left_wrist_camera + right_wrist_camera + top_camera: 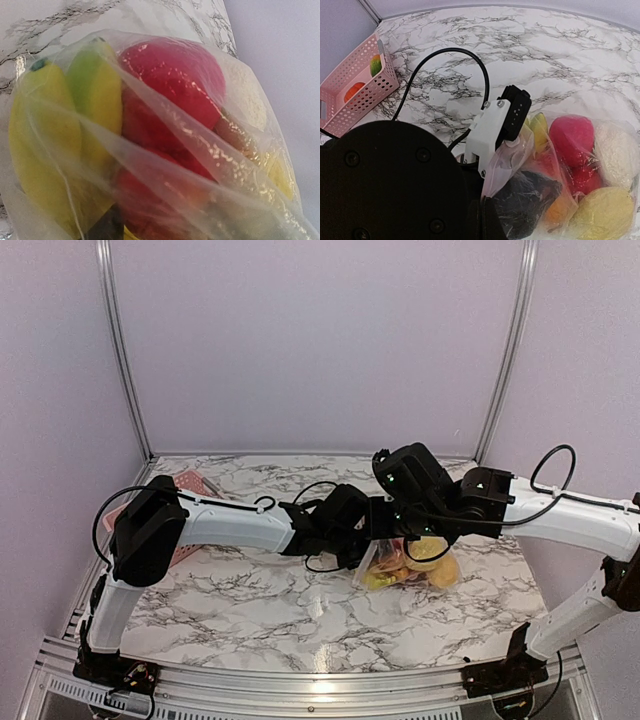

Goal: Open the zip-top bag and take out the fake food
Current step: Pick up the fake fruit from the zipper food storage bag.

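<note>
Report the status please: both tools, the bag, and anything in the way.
Right tool shut on zip-top bag. Left tool at the bag, jaws hidden. Fake food inside. Pink basket well aside.

Soft, even light fills the top view, with a glare patch on the marble table (322,605) and faint shadows beneath the arms. The left wrist view is close and blurry, glints speckling the zip-top bag (200,145). The right wrist view is sharper, its black foreground perhaps underexposed.
</note>
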Controlling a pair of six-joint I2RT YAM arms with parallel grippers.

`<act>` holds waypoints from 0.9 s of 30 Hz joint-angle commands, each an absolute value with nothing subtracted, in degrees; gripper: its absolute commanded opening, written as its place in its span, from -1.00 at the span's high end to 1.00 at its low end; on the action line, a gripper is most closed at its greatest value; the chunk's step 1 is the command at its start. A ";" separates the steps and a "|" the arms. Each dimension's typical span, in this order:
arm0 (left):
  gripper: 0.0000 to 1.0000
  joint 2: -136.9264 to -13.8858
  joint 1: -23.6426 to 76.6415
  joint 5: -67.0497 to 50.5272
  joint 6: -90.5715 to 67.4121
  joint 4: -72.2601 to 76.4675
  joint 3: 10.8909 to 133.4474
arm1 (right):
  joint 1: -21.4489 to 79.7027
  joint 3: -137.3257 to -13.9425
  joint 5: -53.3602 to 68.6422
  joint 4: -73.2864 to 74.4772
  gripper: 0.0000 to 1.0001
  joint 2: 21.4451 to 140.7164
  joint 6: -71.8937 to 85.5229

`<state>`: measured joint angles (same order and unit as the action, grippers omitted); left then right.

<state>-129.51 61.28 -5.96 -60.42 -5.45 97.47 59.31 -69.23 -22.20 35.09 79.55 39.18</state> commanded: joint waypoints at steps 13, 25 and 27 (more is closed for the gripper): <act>-0.49 -133.24 61.17 -8.87 -60.37 -4.54 99.37 | 60.03 -70.13 -21.09 32.78 1.00 78.18 39.41; 0.06 -132.14 61.08 -8.57 -59.71 -3.09 99.39 | 60.03 -70.13 -21.70 33.06 1.00 78.10 39.37; 0.12 -130.62 61.08 -8.38 -59.08 -2.26 98.31 | 60.03 -70.07 -22.07 33.13 1.00 77.96 39.37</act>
<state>-131.98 60.95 -8.51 -60.55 -3.64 99.50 59.31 -69.23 -22.04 35.51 79.55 39.18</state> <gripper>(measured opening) 0.519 0.005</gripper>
